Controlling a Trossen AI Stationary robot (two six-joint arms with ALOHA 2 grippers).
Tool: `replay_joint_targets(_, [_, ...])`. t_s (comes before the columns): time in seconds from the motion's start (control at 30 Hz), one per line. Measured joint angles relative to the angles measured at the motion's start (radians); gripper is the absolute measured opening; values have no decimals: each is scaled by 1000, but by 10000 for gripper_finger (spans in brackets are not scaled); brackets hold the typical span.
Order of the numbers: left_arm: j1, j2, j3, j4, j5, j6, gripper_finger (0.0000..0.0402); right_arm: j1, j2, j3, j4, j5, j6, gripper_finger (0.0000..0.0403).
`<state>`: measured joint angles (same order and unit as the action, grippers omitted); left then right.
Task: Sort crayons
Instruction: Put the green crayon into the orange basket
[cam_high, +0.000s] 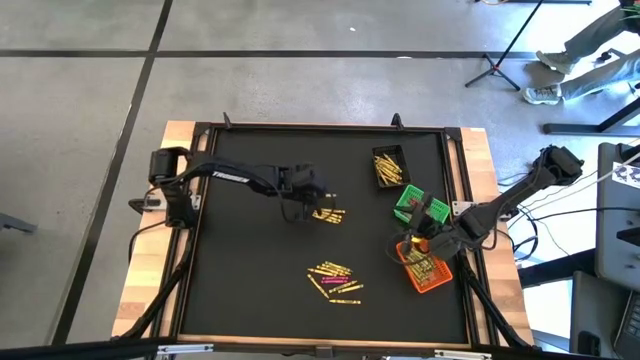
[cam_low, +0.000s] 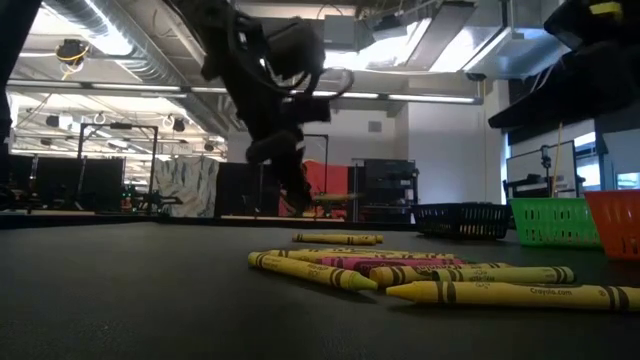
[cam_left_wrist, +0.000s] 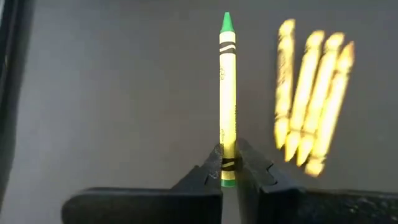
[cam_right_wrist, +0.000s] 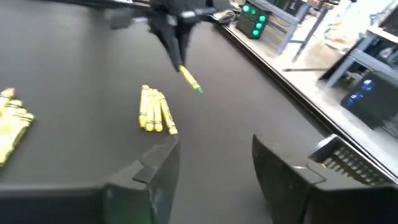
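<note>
Left gripper (cam_left_wrist: 228, 171) is closed on a green-tipped crayon (cam_left_wrist: 227, 93), clamping its lower end so the yellow-wrapped stick juts straight out from between the fingers (cam_left_wrist: 205, 177). Seen from above, this gripper (cam_high: 318, 197) sits over the middle of the black mat (cam_high: 250, 290), just beside a small group of yellow crayons (cam_high: 330, 215). From the right wrist, the held crayon (cam_right_wrist: 189, 79) hangs clear of the mat, tip slanting downward, with that same small group (cam_right_wrist: 155, 109) lying close by on the surface.

Right gripper (cam_right_wrist: 214, 165) stands with its jaws apart and nothing between them. Overhead, it (cam_high: 425, 243) is at the right edge of the mat, above or just beside the orange bin (cam_high: 425, 268); contact with the bin cannot be confirmed from this angle.

A larger cluster of crayons (cam_high: 335, 280) lies near the front of the mat, mostly yellow with one pink-magenta stick (cam_low: 385, 262) among them. In the low view these lie flat, several touching one another.

Three bins line the right side: a black bin (cam_high: 389, 167) holding yellow crayons at the rear, a green bin (cam_high: 412, 203) in the middle, and the orange bin nearest the front, also holding yellow crayons.
</note>
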<state>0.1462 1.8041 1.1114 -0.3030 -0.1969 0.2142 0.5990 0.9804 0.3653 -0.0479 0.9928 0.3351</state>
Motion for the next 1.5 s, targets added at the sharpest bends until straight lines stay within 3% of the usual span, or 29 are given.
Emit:
replay_joint_targets(0.17, [-44, -4, -41, 221, 86, 36, 2, -76, 7, 0, 2, -26, -2, 232])
replay_joint_targets(0.33, [-71, -4, -190, 734, 183, 54, 1, -184, 7, 0, 16, -158, -72, 233])
replay_joint_targets(0.47, [-78, 0, -269, 1071, 232, 46, 1, -259, 7, 0, 142, -291, -203, 221])
replay_joint_targets(0.63, [-99, 43, -298, 1295, 243, 5, 3, -338, 25, 0, 392, -452, -382, 208])
replay_joint_targets(0.87, [-109, 92, -296, 1399, 245, -14, 5, -416, 155, 0, 723, -713, -524, 193])
replay_joint_targets(1.07, [-110, 92, -296, 1410, 245, -3, 6, -430, 299, 1, 998, -774, -608, 171])
replay_joint_targets(1.2, [-113, 92, -296, 1411, 244, 2, 6, -430, 333, 22, 1017, -776, -635, 126])
replay_joint_targets(1.37, [-118, 92, -296, 1412, 246, 4, 7, -430, 339, 30, 1003, -776, -660, 27])
replay_joint_targets(1.5, [-117, 92, -296, 1408, 238, -1, 8, -430, 338, 30, 991, -771, -675, 24])
